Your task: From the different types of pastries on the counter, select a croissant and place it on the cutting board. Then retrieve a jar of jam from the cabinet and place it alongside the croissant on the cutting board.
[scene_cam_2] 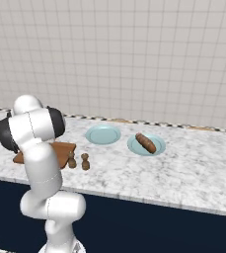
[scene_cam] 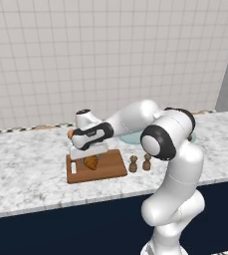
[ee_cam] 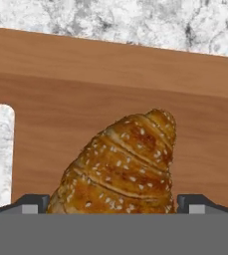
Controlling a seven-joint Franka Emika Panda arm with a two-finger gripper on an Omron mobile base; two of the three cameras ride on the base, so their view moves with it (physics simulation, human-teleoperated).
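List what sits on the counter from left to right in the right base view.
cutting board → two wooden shakers → empty blue plate → blue plate holding a long brown pastry

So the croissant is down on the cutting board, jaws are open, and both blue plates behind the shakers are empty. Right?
Not quite. Only one blue plate is empty; the other plate holds a long brown pastry, as the right base view shows. The croissant is on the cutting board, and the gripper is open.
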